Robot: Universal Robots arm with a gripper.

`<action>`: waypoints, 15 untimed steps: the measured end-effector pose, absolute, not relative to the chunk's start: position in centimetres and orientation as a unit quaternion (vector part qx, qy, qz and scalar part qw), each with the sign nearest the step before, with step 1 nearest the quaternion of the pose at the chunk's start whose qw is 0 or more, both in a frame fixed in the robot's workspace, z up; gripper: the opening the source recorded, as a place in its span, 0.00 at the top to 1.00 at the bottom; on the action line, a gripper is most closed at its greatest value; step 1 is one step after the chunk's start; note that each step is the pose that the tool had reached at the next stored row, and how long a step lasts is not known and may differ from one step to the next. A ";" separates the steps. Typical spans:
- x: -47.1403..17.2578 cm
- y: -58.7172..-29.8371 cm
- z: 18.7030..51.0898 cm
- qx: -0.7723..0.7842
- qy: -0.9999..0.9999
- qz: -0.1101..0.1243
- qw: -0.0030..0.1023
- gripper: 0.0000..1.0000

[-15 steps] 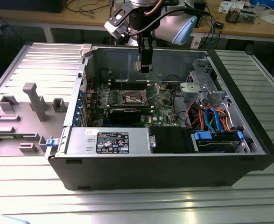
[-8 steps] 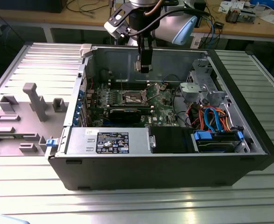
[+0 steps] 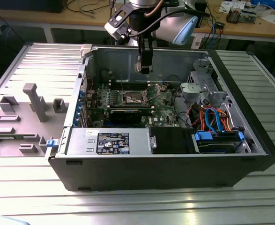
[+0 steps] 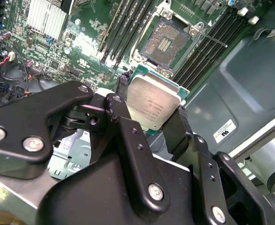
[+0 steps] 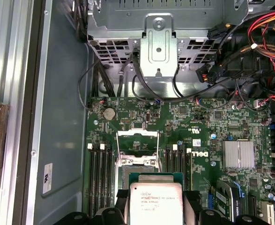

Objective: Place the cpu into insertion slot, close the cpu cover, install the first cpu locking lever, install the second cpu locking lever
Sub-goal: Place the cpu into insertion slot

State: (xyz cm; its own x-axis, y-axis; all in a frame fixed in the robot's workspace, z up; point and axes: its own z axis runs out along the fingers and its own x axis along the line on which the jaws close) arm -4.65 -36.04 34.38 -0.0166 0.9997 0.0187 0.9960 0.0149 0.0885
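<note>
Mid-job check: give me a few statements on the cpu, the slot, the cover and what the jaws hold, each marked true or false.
1. The gripper has its jaws shut on the cpu. True.
2. The cpu is seated in the insertion slot. False: the slot is empty and the cpu is held clear of it.
3. The cpu cover is closed. False: it stands open.
4. Memory slots lie on both sides of the insertion slot. True.
</note>
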 end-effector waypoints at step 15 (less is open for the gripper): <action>-4.7 -36.0 33.7 0.701 0.712 0.038 0.025 0.46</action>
State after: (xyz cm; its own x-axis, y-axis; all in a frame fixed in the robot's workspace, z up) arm -4.73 -36.03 33.70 -0.0166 0.9997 0.0174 0.9960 0.0150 0.0882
